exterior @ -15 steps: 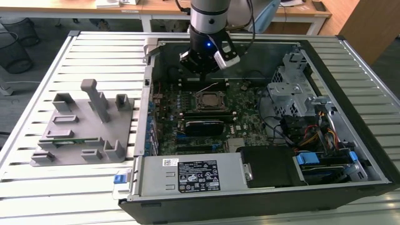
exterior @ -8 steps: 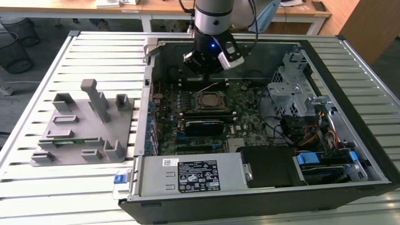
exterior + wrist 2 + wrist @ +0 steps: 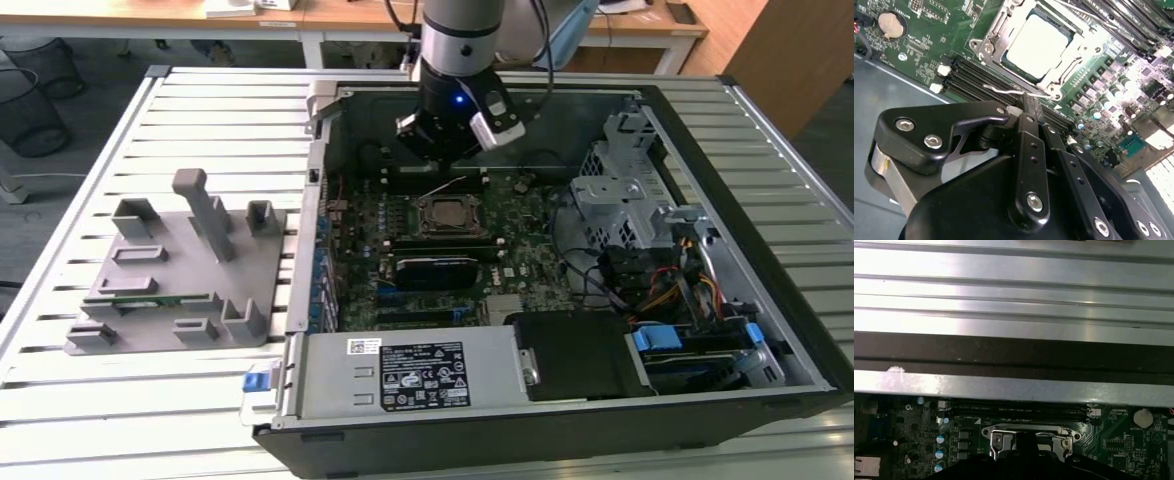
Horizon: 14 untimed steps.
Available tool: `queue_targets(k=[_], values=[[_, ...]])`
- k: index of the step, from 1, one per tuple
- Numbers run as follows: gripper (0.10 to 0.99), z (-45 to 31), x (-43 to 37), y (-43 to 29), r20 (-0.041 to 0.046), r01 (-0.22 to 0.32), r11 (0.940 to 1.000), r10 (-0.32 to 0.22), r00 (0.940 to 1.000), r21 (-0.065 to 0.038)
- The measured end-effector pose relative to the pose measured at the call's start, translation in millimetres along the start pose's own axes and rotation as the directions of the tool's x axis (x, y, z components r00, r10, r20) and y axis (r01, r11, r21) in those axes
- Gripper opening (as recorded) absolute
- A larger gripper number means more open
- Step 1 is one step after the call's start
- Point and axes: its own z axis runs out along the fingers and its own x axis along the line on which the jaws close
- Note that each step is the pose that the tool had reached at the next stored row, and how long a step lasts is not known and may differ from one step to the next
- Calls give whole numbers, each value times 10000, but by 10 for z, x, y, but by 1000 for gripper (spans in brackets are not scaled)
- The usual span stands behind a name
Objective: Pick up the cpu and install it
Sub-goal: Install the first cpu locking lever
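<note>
With the cpu (image 3: 1040,45) already seated in the socket (image 3: 991,42), the end effector (image 3: 1029,106), closed narrow and empty beside the retention lever (image 3: 1004,90), should be guided gently.

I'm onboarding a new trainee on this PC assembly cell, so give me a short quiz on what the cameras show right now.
1. True or false: the cpu sits in its socket.
2. The end effector is nearest to: A the socket's wire lever, B the power supply, C the drive cage.
3. Fill in: the round coin battery is mounted on the ____.
Key: 1 true; 2 A; 3 motherboard.
</note>
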Motion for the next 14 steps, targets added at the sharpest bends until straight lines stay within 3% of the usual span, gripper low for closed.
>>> queue_targets(k=[14], values=[[106,72,-82,16,2,7,10000,-7,10000,8]])
